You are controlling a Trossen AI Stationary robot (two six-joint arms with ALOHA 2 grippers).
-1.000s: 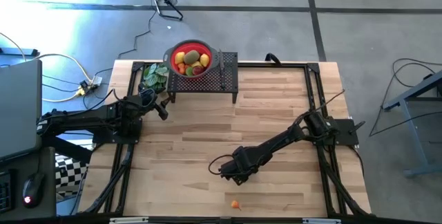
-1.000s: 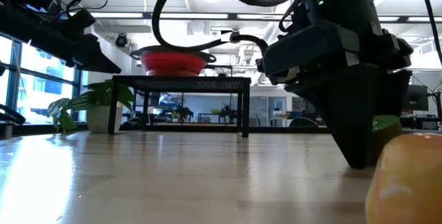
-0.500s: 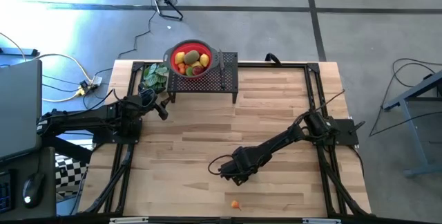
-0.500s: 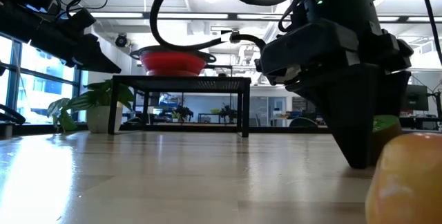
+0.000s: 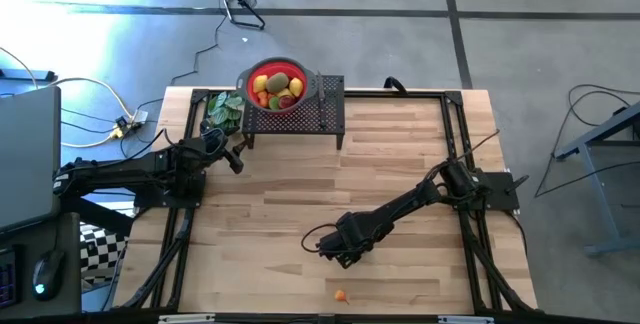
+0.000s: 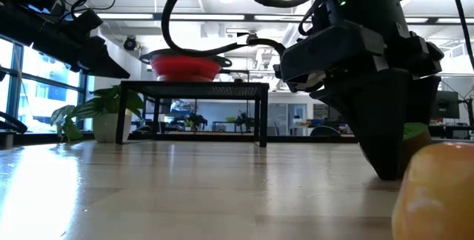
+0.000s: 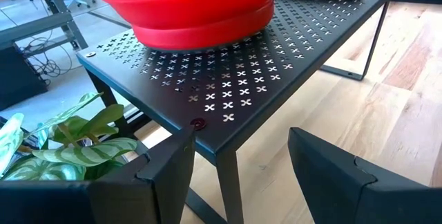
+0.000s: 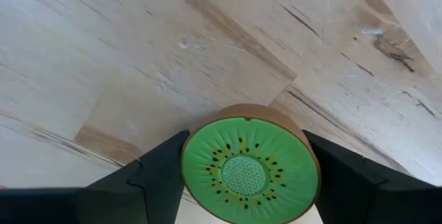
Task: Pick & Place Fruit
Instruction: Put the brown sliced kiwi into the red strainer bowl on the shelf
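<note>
The kiwi (image 8: pixel 249 167) is a half piece with its green cut face up, lying on the table (image 5: pixel 400 164) near the front middle. I see it right between the two fingers (image 8: pixel 155 175) of my right gripper (image 8: pixel 252 182); both fingers look like they are touching its brown sides, so the gripper seems to be closed on it, and the kiwi sits flat on the wood. From above, the right gripper (image 5: pixel 337 250) is down low at the table, with its arm reaching in from the right side. In the low view it (image 6: pixel 385 151) fills much of the picture and its tip is down at the wood. A small orange piece (image 5: pixel 340 295) lies by itself near the front edge, a little way from the right gripper and not touching it. In the low view a blurry yellow fruit (image 6: pixel 433 192) sits very close to the camera. More fruit (image 5: pixel 276 88) is piled in the red bowl (image 5: pixel 256 72) at the back, yellow, red and green bits together. The bowl stands on a black rack (image 5: pixel 325 104) with little holes. A leafy bunch (image 5: pixel 224 111) sits just beside the rack. My left gripper (image 7: pixel 238 165) waits in the air near the rack's corner, with its fingers wide apart and holding nothing.
</note>
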